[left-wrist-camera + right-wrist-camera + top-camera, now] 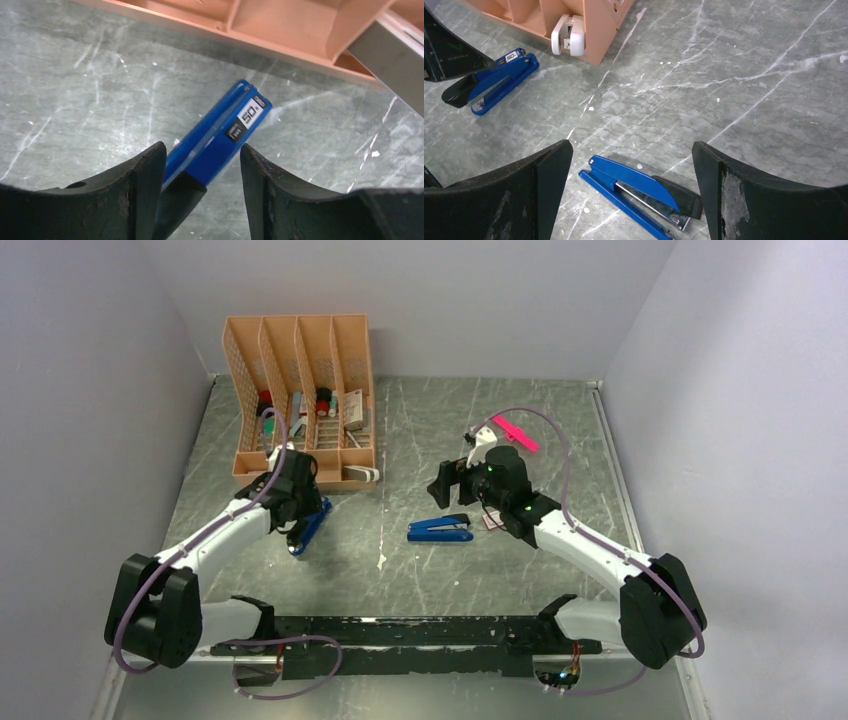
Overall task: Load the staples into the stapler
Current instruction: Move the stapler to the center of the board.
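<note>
Grey marbled desk (420,430) — your left gripper (200,150) straddles one blue stapler (227,125), though you can't tell whether its jaws pinch it; right gripper (631,150) hangs, jaws spread wide, over the second stapler (636,182) — pink-and-white box (491,522) just beside it

- The surface (450,420) is a grey-green, marble-patterned sheet with pale veins and small white flecks and scuffs; the wrist views show the same pattern up close.
- Three plain, pale walls close it in: a back wall (450,300), a left wall (80,390) and a right wall (740,390), all with a faint lilac tint.
- A thin light trim (612,455) runs where the surface meets the right wall.
- An orange lattice-sided desk rack (300,350) stands at the far left, against the back wall.
- The light is soft and even, and shadows are faint.
- No window shows.
</note>
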`<state>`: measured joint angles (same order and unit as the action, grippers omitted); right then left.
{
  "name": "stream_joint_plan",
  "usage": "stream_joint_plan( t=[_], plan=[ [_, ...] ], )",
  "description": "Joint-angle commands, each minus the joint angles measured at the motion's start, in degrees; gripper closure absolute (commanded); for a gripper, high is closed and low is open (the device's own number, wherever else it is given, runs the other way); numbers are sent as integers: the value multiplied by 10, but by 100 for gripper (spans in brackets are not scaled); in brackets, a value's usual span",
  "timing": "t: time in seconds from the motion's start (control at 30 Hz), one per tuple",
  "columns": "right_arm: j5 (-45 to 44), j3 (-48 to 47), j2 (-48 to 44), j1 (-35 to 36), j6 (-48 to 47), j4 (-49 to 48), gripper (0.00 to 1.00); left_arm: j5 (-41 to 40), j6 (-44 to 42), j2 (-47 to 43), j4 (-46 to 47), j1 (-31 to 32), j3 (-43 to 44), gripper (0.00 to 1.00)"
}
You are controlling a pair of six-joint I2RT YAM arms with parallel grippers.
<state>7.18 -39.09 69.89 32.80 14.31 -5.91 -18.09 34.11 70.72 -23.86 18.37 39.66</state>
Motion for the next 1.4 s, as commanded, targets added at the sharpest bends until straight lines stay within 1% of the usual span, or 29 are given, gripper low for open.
stream_joint_plan(
  t=[0.0,0.17,0.27,0.33,0.53,0.67,0.73,0.83,1.0,1.13,1.23,1.37],
  plan=[
    [6,7,2,4,-4,-10,5,1,7,11,7,29,-1,37],
    [11,7,6,4,-4,-12,5,11,-4,27,3,36,4,30],
    [13,7,9,4,-4,-12,5,1,1,45,-10,37,9,30],
    [12,7,10,5,-4,-11,5,1,3,58,-15,37,11,32],
    [-3,7,11,4,-4,-7,5,16,6,69,-7,40,19,49],
    [-31,9,6,4,1,-4,6,29,9,73,1,47,37,60],
    [-48,11,3,4,4,-1,6,35,15,81,5,57,46,63],
    [-73,13,0,4,9,5,6,37,32,101,9,84,61,65],
    [-98,12,1,4,10,13,6,27,67,152,10,150,94,62],
    [-86,21,-4,5,9,1,6,21,80,189,9,188,123,58],
    [-90,32,-14,5,18,-7,6,24,83,202,11,193,137,48],
    [-103,54,-39,13,46,-24,6,18,81,191,6,193,149,33]
  ],
)
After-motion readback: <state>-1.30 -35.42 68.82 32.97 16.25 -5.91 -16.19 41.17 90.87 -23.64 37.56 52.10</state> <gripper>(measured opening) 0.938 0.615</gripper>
